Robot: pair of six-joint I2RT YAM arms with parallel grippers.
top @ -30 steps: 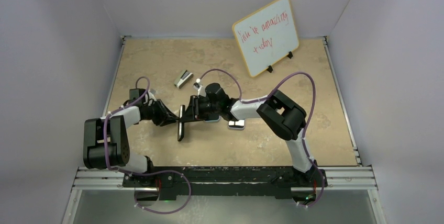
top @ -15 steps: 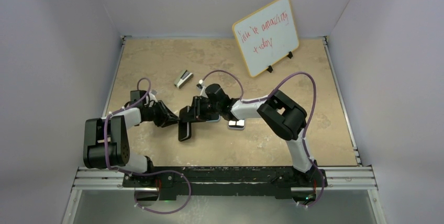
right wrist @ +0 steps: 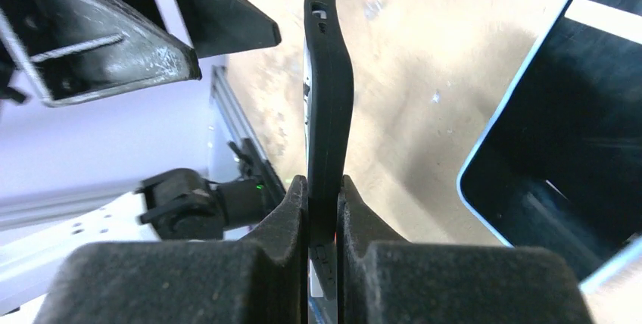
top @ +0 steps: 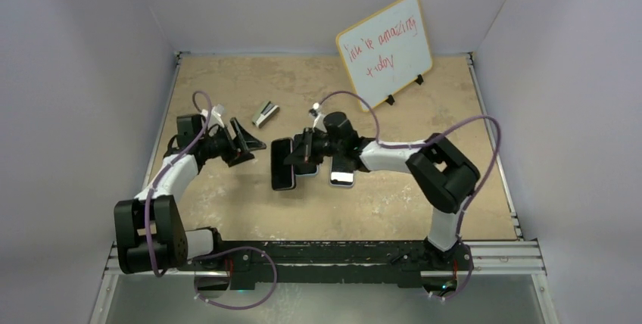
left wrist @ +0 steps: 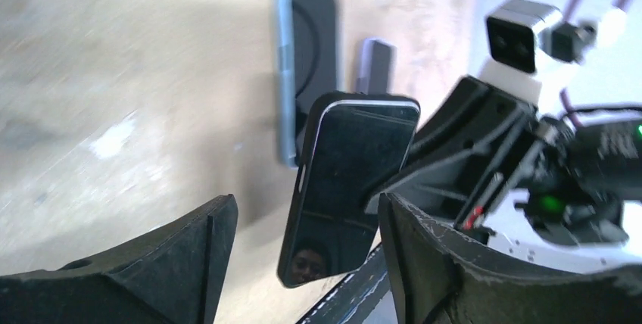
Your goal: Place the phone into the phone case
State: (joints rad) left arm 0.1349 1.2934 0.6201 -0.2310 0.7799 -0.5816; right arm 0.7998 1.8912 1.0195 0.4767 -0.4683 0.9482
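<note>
The phone (top: 282,163), dark-screened with a thin silver rim, sits inside a black phone case (left wrist: 305,188) and hangs above the table. My right gripper (top: 300,157) is shut on its right edge. In the right wrist view the case (right wrist: 330,97) stands edge-on between the fingers (right wrist: 291,210), its side bowed out from a pale strip of the phone; the right gripper (right wrist: 323,185) pinches it tight. My left gripper (top: 246,144) is open and a little left of the phone, touching nothing. From the left wrist, the open left gripper (left wrist: 306,204) frames the phone, which lies beyond the fingertips.
A light-blue-rimmed case (left wrist: 306,59) lies flat on the table under the held phone, also seen from the right wrist as a blue-rimmed case (right wrist: 560,112). A small pale device (top: 342,178) lies beside it. A stapler-like object (top: 263,113) and a propped whiteboard (top: 386,51) stand further back.
My left gripper has let go of the phone, opened and moved up. The right gripper closed tighter and carried the phone right, turning its screen upward.
</note>
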